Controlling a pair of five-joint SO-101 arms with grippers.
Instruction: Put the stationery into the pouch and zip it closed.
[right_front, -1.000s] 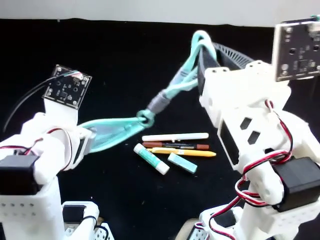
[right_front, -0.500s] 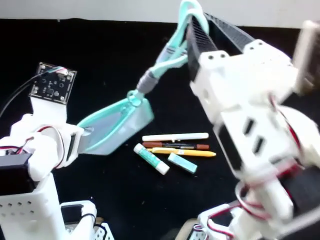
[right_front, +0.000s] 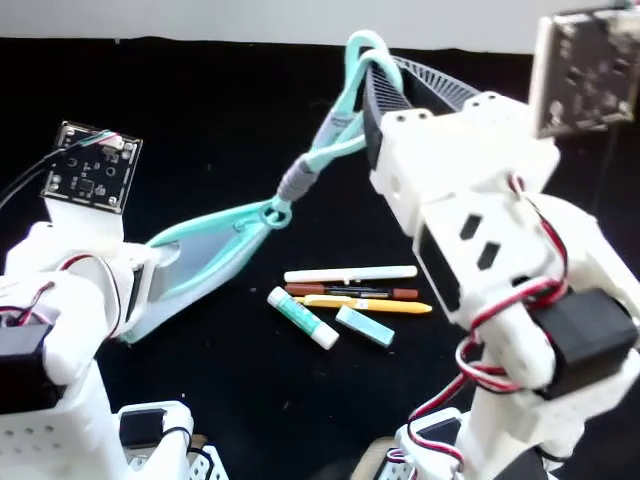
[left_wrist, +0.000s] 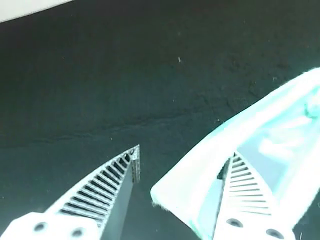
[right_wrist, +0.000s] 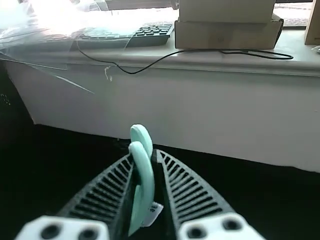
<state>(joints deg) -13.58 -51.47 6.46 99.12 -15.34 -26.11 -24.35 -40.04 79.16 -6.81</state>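
- The black table (right_front: 200, 120) lies under the pouch (right_front: 205, 255), a pale teal one held up on a slant.
- The right gripper (right_wrist: 145, 155), above the pouch, has its fingers pinched tight on the pouch's wrist strap (right_front: 328, 135).
- The left gripper (left_wrist: 184, 156) sits at the pouch's low end, fingers spread, one seemingly tucked inside its mouth.
- The stationery (right_front: 350, 290), five pieces, lies on the table just beside the pouch.

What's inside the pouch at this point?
Only one finger of the left gripper shows through the pouch wall. The stationery lies on the table. The rest of its inside is hidden.
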